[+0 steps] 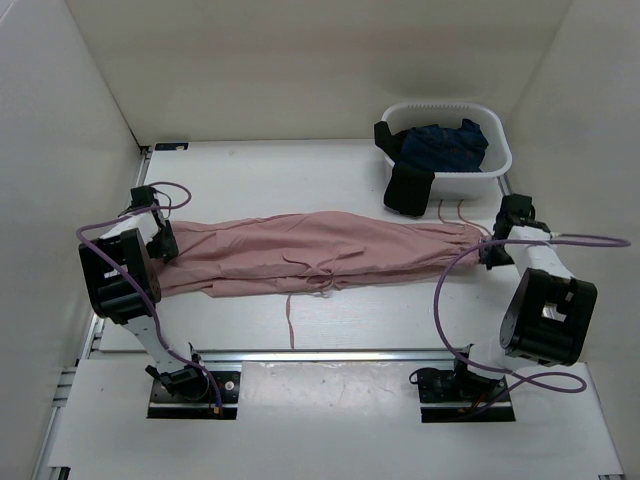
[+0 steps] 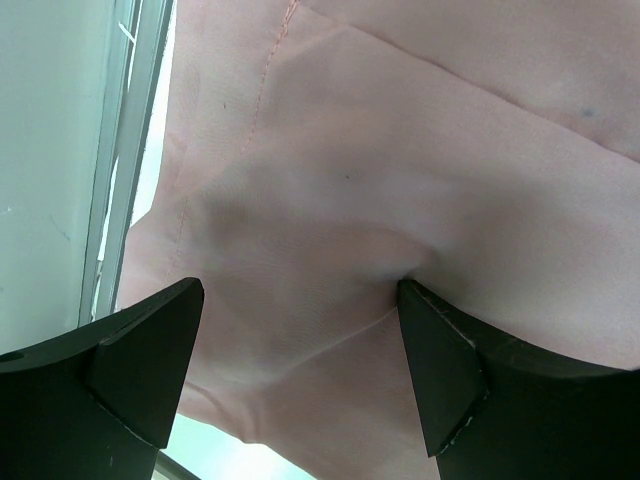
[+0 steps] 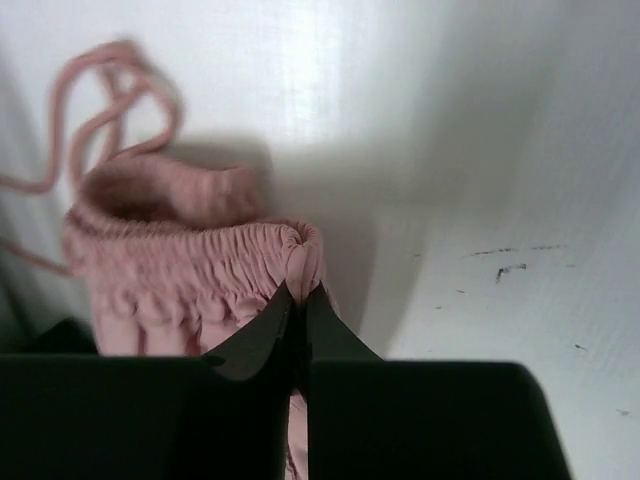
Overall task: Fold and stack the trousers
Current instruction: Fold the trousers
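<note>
The dusty-pink trousers (image 1: 320, 252) lie stretched left to right across the table, folded lengthwise, drawstrings trailing at the front and at the right end. My left gripper (image 1: 160, 240) is at their left end, the leg cuffs. In the left wrist view it (image 2: 300, 340) stands open and pressed down over the pink fabric (image 2: 400, 150), a fingertip (image 2: 430, 350) dimpling the cloth. My right gripper (image 1: 490, 248) is at the right end. In the right wrist view it (image 3: 300, 295) is shut on the corner of the gathered waistband (image 3: 190, 260).
A white basket (image 1: 455, 180) at the back right holds a dark navy garment (image 1: 445, 145); a black garment (image 1: 408, 188) hangs over its front rim. White walls close in left, right and behind. A metal rail (image 1: 330, 353) runs along the front by the arm bases.
</note>
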You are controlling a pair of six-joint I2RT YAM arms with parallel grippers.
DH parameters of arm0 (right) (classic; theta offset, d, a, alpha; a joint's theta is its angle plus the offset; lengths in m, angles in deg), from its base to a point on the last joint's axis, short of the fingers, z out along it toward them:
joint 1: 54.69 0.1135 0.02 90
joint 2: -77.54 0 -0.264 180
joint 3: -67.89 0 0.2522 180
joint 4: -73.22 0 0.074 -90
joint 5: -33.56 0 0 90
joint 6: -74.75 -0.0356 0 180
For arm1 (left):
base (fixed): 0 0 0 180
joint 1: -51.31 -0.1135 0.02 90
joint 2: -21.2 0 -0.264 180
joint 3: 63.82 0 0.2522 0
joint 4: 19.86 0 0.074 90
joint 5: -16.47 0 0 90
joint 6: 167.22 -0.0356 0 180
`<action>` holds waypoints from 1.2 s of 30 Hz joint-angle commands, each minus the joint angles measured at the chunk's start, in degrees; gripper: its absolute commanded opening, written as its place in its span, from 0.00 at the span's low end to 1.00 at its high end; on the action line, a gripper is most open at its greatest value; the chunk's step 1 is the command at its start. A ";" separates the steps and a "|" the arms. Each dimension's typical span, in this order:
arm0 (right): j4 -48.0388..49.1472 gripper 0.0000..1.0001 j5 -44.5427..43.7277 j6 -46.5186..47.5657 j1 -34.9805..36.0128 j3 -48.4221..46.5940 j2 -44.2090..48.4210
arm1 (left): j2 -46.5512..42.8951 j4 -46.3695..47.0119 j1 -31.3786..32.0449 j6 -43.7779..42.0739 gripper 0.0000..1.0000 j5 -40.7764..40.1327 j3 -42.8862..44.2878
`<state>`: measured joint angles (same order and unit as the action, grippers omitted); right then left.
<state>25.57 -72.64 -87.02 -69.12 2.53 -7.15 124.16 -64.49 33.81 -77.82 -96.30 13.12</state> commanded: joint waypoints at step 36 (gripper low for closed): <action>26.07 0.71 8.22 25.64 -6.31 11.50 6.36 | 3.65 -0.15 -0.26 0.60 0.90 0.26 -3.94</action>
<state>50.93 -61.17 -58.78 -75.22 11.39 -7.47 123.72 -63.64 33.90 -77.82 -96.56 12.35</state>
